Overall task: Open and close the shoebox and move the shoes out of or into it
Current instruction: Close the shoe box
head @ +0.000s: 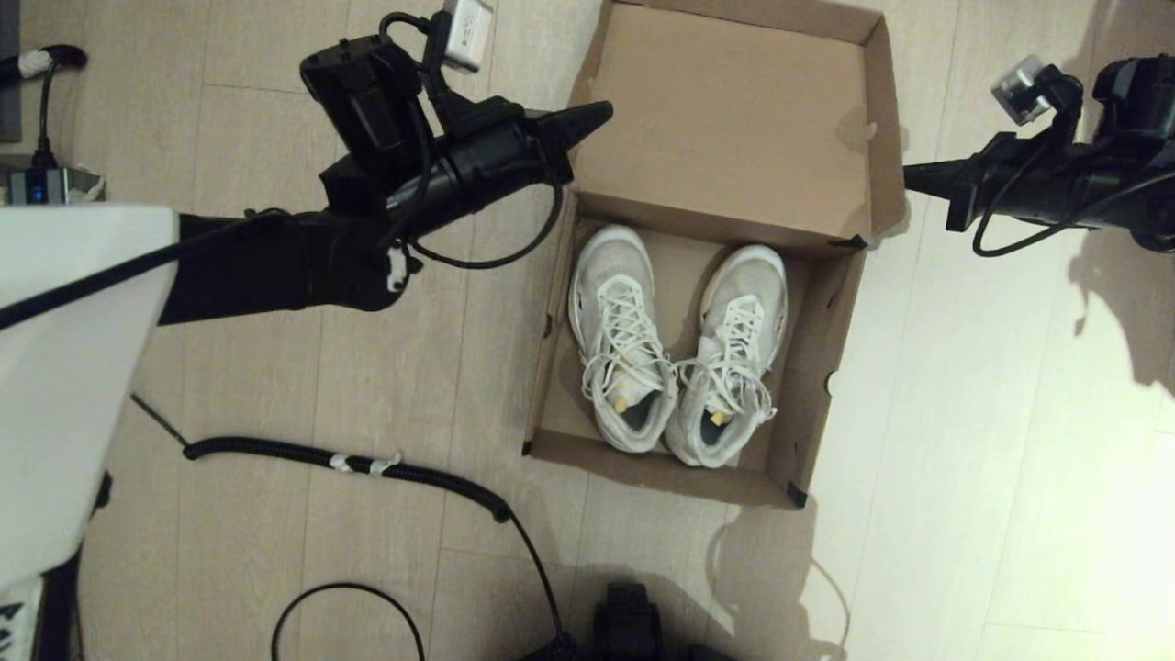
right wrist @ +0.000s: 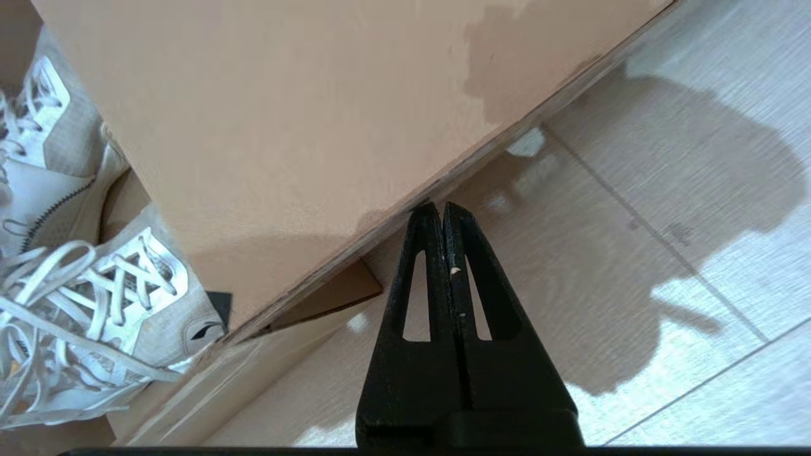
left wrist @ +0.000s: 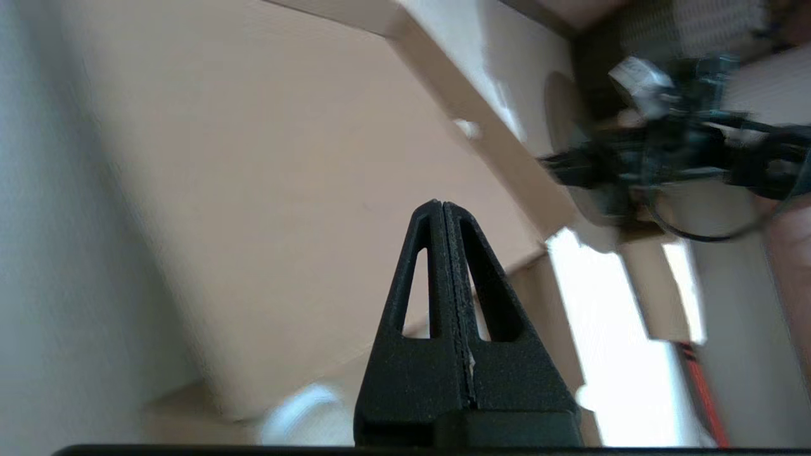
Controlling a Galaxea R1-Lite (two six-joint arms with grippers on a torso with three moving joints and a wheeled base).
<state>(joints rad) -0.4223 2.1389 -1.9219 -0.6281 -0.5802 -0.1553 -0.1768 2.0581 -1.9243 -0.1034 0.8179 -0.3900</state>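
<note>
Lying open on the pale wooden floor in the head view, the shoebox is holding the shoes side by side in its base, toes pointing toward the raised lid, heels toward the near wall. The left gripper is reaching in from the box's left, its fingers pressed together into a single point whose tip is sitting right at the lid's left edge; whether it is touching cannot be told. The right gripper is coming in from the opposite side, fingers likewise closed with nothing between them, the tip just beside the lid's right flap. A coiled black cable is trailing across the floor well short of both fingertips.

Looking along the left wrist view, the left gripper's fingers are showing no gap and gripping nothing; the lid's inner cardboard face is filling the area beyond the tip, and the right arm is showing blurred past the lid's far edge.

Looking along the right wrist view, the right gripper is also pinched tight and empty, its tip lying just beside the lid's edge, with contact unclear. Past that edge, the shoes are resting inside the box, laces up, well away from the fingertips.
</note>
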